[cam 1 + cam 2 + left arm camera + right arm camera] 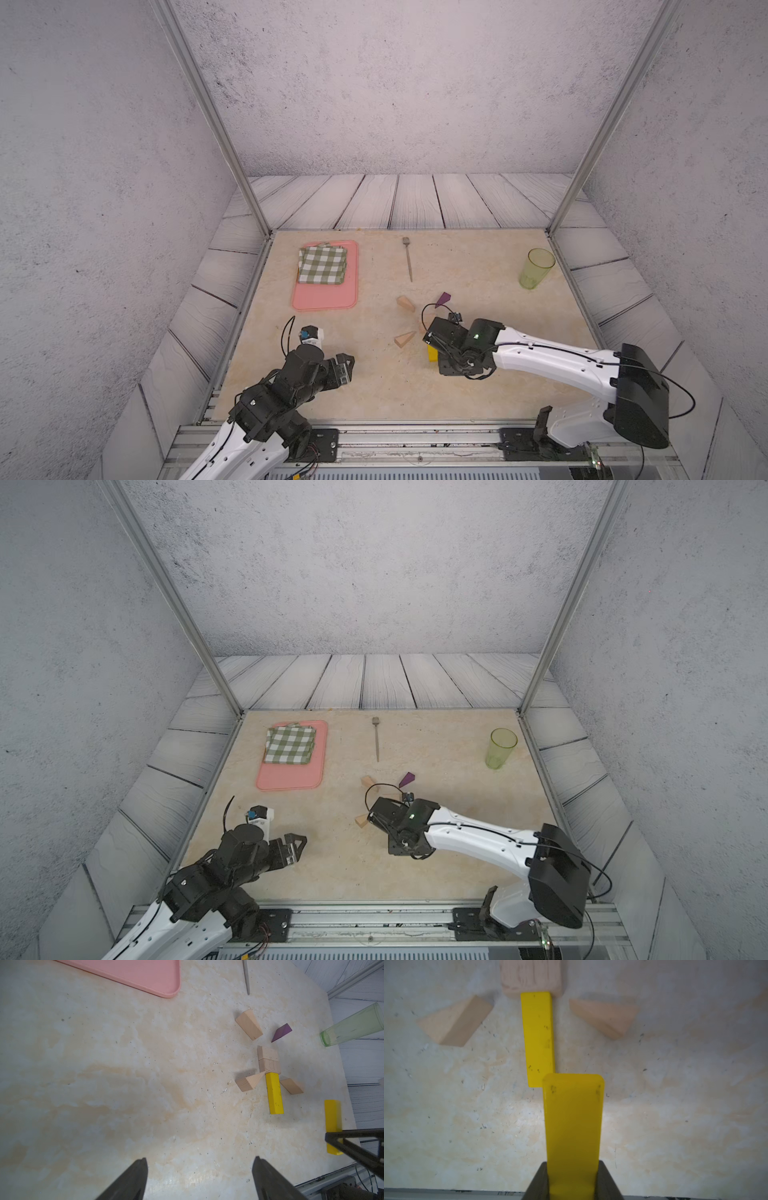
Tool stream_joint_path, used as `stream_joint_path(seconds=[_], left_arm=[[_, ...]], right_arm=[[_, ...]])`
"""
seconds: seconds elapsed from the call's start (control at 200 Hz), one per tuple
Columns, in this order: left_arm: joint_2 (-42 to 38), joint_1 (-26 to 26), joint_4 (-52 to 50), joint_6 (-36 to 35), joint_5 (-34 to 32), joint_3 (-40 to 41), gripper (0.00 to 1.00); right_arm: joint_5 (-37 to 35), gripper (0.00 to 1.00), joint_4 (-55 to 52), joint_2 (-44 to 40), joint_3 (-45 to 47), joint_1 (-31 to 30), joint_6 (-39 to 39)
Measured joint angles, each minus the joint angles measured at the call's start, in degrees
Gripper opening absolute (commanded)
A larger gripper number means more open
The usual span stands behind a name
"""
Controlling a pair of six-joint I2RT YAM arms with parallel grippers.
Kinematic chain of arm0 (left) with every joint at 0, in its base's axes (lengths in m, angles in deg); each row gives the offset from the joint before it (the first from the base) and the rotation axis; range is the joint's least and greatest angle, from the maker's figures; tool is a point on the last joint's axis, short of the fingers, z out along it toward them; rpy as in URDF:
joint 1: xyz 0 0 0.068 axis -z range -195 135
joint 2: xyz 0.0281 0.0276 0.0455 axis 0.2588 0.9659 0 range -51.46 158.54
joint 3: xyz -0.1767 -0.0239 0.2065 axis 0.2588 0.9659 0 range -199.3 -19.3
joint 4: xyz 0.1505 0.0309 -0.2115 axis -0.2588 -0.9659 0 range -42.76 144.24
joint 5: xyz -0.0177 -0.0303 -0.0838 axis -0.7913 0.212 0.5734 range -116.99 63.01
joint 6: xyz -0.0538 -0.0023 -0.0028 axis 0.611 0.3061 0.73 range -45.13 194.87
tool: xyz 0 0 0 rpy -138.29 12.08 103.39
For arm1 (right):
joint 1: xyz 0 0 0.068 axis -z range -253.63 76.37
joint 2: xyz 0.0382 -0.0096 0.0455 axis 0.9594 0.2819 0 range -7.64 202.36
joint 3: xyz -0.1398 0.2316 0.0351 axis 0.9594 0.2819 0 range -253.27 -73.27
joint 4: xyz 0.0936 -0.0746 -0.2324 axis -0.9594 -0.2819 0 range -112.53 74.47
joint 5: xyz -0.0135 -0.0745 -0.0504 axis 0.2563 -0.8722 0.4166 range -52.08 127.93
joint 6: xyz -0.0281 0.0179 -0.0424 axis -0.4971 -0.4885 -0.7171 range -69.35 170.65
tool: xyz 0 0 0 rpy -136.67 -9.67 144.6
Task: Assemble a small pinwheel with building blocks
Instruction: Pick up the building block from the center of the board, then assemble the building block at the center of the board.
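The right claw is clamped on one end of the held bar, a yellow one, and most of it sticks out ahead of the jaws. I'd guess it hangs a little off the table, though I can't be sure. Seen from the right wrist, its free end overlaps the near end of the laid bar, but it sits off to one side instead of in line.

The laid bar's far end touches the hub. A wedge and a second wedge lie just beside it, one on each side.

The offset worries me. Set down as it is, the held bar would make a kinked stick. Its corner could also land on the laid bar and shove it into the hub, scattering the wedges. With only one end gripped, the bar might swivel in the jaws on contact. A sideways correction made low could sweep the second wedge.

Farther out, a third wedge and the purple wedge lie apart from the hub, not yet placed. The left claw has its jaws wide apart and empty, well clear of the blocks.
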Motion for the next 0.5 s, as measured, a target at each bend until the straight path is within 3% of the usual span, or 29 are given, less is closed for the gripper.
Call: stream_joint_path(seconds=[0.5], left_arm=[[-0.87, 0.0, 0.74, 0.0, 0.28, 0.42, 0.85]], right_arm=[[7.21, 0.27, 6.93, 7.91, 3.08, -2.1, 3.34]])
